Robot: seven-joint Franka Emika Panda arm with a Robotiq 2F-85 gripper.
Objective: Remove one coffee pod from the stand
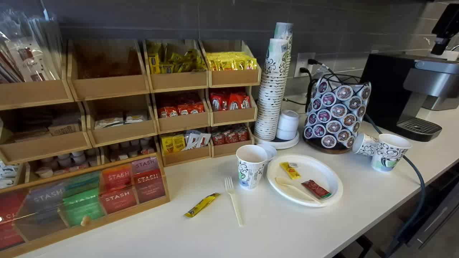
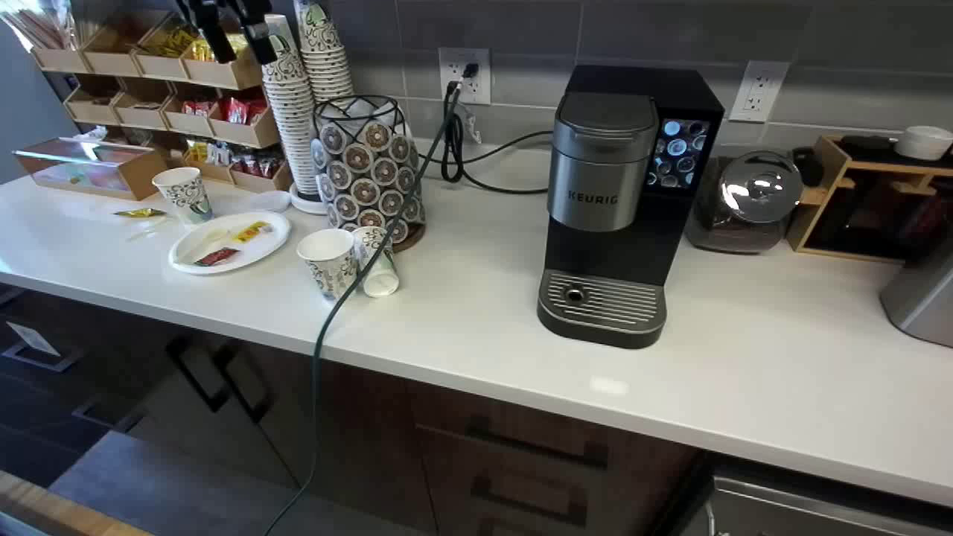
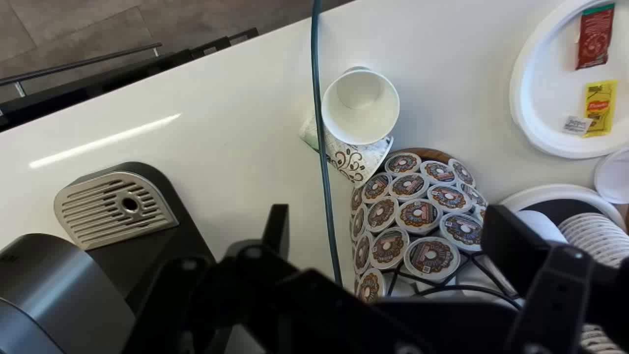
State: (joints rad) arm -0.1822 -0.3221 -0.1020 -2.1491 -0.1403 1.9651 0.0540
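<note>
In my wrist view, the white counter (image 3: 236, 142) carries the coffee machine (image 3: 69, 285) at eight o'clock from the centre and the stand (image 3: 423, 154) at four o'clock. I have my gripper (image 3: 389, 227) spread wide. One paper cup (image 3: 361, 105) stands upright at one o'clock. The coffee pods (image 3: 417, 216) cover the stand in rows.

We've got glossy countertop (image 3: 236, 132) upper centre in the wrist view, wood-based stand (image 3: 427, 154) centre-right, metal drip tray (image 3: 98, 209) left.

Coffee pods (image 1: 339, 110) in upright stand (image 1: 333, 150)
</note>
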